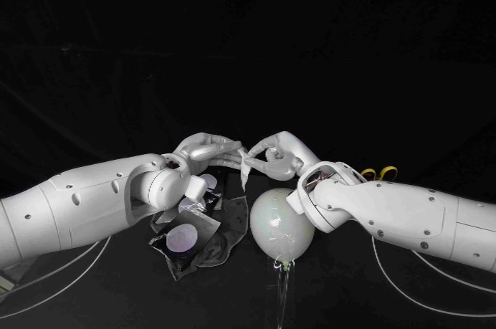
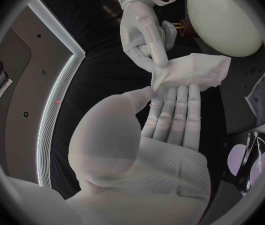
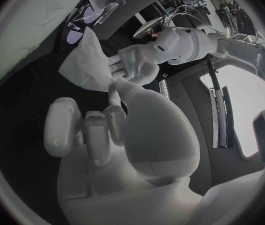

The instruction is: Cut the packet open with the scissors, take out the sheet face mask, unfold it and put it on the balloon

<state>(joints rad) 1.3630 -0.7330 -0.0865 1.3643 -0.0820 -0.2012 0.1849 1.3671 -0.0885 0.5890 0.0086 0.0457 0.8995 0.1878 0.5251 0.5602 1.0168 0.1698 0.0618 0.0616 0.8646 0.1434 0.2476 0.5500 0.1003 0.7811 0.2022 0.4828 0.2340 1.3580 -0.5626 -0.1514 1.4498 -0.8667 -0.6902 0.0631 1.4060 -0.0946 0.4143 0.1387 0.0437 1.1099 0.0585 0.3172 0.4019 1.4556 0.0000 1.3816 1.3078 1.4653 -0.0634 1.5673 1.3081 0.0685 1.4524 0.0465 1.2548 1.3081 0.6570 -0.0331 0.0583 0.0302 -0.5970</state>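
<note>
Head view shows the left robot hand (image 1: 207, 151) and the right robot hand (image 1: 274, 153) raised above the surface (image 1: 341, 300), with their fingertips facing each other at close range. The sheet face mask (image 1: 246, 170) hangs between them as a narrow, folded white strip.

In the left wrist view, the left robot hand pinches one edge of the mask between the thumb and the extended fingers. The right robot hand has its fingers closed on the adjoining upper edge. Both robot hands therefore have hold of the mask, which is bunched rather than flat.

The balloon (image 1: 281, 225) stands directly below the right robot hand, knot end down, close to the lower tip of the mask. Contact between the two cannot be determined.

The packet (image 1: 186, 236), black with a pale round patch, lies crumpled on the surface below the left robot hand. The scissors (image 1: 380, 173) lie just beyond the right wrist, yellow handles visible.
</note>
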